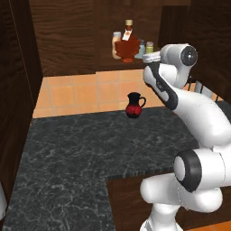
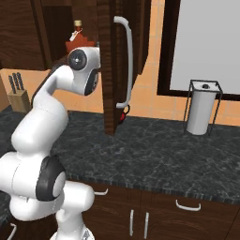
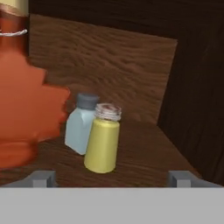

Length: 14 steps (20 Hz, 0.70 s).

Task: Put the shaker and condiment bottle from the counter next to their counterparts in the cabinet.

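Cabinet: dark wood, upper centre of the left base frame; shelf carries four items.
Bottle: red-brown, squat, tan cap, white tag; upright on the shelf, upper centre of the left base frame; fills the left edge of the hand frame; top and cap visible above the arm at upper left of the right base frame.
Peach bottle: slim, white cap; just beside the red-brown bottle, on its left in the left base frame.
Shaker: yellow-green, cylindrical; upright on the shelf, lower centre of the hand frame; right of the bottle.
Blue shaker: pale blue-grey, grey cap; just behind and left of the yellow-green one, between it and the bottle; whether they touch, cannot tell.
Tool: tips at the bottom edge of the hand frame, wide apart, holding nothing; shaker stands clear ahead of them.
Surface: dark marbled stone, lower half of the left base frame.
Jug: dark red-black, handled; upright at the back of the surface, centre of the left base frame.
Towel holder: right of the right base frame, on the surface.
Knife block: left edge of the right base frame.
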### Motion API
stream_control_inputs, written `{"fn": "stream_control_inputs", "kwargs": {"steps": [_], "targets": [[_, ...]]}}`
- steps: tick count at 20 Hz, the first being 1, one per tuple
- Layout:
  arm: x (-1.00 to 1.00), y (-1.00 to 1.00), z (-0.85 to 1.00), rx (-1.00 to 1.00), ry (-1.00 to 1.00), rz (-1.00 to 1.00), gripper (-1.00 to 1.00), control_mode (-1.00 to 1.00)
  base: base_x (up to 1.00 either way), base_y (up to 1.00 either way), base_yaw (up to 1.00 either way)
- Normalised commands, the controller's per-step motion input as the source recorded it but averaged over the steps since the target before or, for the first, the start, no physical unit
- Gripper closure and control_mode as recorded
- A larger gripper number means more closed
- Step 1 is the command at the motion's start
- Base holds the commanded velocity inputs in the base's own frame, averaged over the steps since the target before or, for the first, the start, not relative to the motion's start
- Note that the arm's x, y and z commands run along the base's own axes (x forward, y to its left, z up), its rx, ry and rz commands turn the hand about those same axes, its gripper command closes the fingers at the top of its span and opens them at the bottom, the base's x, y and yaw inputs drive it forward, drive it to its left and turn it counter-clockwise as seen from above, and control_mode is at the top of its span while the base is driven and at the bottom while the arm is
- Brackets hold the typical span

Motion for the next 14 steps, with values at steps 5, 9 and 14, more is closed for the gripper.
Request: {"fn": "stream_control_inputs", "kwargs": {"steps": [5,9,14], "targets": [[-1.00,-0.01,-0.12,0.00,-0.06,0.00,-1.00,-1.00,0.00,0.00,0.00],[-1.00,0.00,-0.37,0.00,-0.05,0.00,-1.00,-1.00,0.00,0.00,0.00],[-1.00,0.00,-0.57,0.00,-0.11,-0.01,-1.00,-1.00,0.00,0.00,0.00]]}}
